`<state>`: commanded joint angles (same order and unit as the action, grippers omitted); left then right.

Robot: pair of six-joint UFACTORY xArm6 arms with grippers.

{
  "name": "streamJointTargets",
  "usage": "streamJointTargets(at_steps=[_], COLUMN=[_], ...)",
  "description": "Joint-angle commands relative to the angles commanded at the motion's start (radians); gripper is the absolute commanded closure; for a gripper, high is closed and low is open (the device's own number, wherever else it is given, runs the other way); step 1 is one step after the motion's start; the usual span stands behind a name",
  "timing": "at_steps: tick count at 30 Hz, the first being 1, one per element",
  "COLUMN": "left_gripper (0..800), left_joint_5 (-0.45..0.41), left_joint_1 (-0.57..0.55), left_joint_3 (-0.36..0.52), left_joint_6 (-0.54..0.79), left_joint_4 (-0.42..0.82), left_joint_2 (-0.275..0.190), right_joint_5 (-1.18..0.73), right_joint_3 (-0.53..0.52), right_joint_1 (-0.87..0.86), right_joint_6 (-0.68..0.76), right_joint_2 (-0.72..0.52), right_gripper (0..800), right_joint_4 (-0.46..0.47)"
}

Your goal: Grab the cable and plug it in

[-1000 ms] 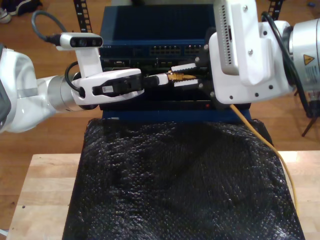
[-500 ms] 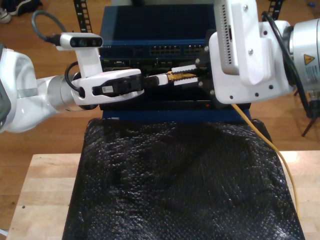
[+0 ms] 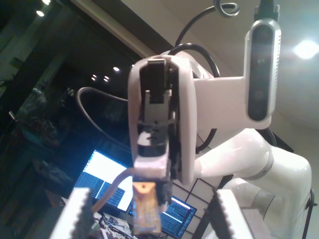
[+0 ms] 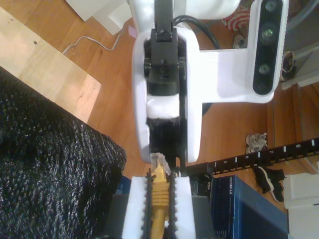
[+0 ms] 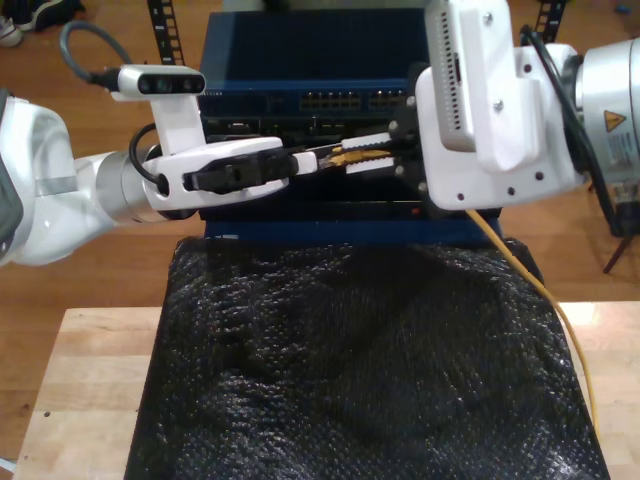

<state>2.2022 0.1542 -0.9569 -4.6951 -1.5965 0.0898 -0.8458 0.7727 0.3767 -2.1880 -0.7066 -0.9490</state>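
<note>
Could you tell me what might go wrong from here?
My second gripper holds the cable; my first gripper is open around its plug: closing off-centre could twist or crush it. The cable trails over the edge of the black mat on the exterior view's right and might snag, tugging the plug askew.

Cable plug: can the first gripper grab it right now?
Probably yes. My first gripper is open, and the plug sits in line with the gap between its fingers, with nothing in between. My second gripper is shut on the cable, holding the plug out toward it.
</note>
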Motion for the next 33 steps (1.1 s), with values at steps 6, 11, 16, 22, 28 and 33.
streamJointTargets(at_steps=[6, 11, 16, 22, 28, 33], left_gripper=[9, 7, 5, 5, 5, 5], left_joint_5=[-0.014, -0.112, -0.141, -0.207, -0.252, -0.298], left_joint_1=[0.003, 0.049, 0.087, 0.121, 0.186, 0.227], left_joint_3=[-0.005, -0.035, -0.055, -0.101, -0.158, -0.176], left_joint_6=[0.002, 0.008, 0.011, 0.015, 0.06, 0.117], left_joint_4=[0.002, 0.008, 0.04, 0.149, 0.285, 0.419], left_joint_2=[-0.003, -0.006, -0.009, -0.049, -0.051, -0.063], right_joint_5=[0.0, 0.0, -0.002, -0.008, -0.018, -0.029], right_joint_3=[0.029, 0.061, 0.08, 0.08, 0.081, 0.092], right_joint_1=[-0.005, -0.021, -0.098, -0.15, -0.213, -0.213], right_joint_6=[0.009, 0.071, 0.094, 0.135, 0.276, 0.437], right_joint_2=[0.037, 0.098, 0.138, 0.157, 0.178, 0.193], right_gripper=[797, 797, 797, 800, 800, 800], right_joint_4=[-0.003, 0.0, 0.002, 0.006, 0.147, 0.338])
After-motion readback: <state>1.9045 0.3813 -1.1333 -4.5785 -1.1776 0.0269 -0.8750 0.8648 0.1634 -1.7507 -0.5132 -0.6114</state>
